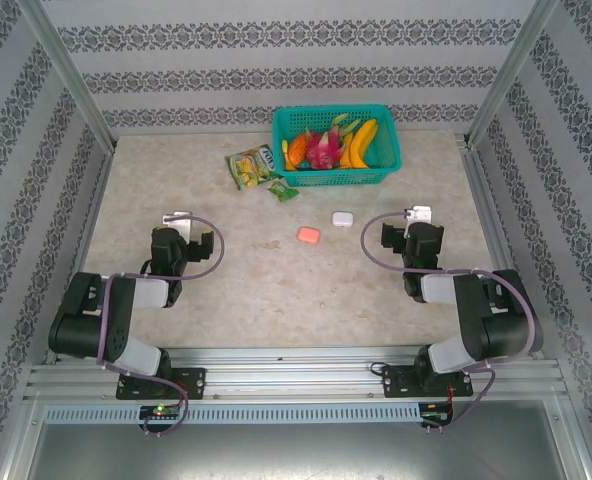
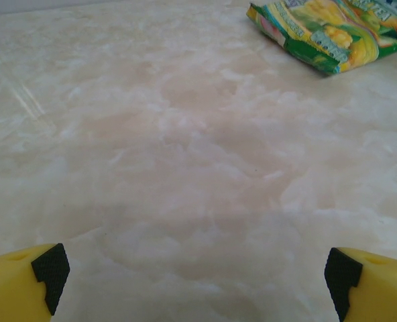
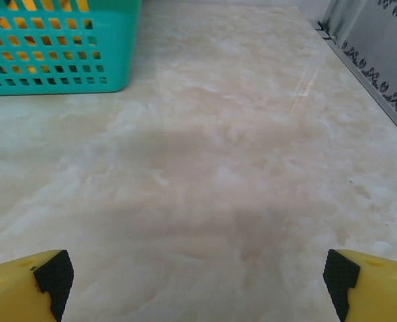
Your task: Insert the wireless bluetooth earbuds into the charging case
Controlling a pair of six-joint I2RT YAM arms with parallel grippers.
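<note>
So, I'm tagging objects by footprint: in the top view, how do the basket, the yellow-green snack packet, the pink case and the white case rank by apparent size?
1. teal basket, by far the largest
2. yellow-green snack packet
3. pink case and white case: they look about alike, so unranked

The print on the snack packet (image 2: 332,30) is too blurred to read.

We see a teal plastic lattice basket (image 1: 336,178), pink pebble-shaped case (image 1: 308,234), white pebble-shaped case (image 1: 342,218) and cream marbled surface (image 1: 276,290).
</note>
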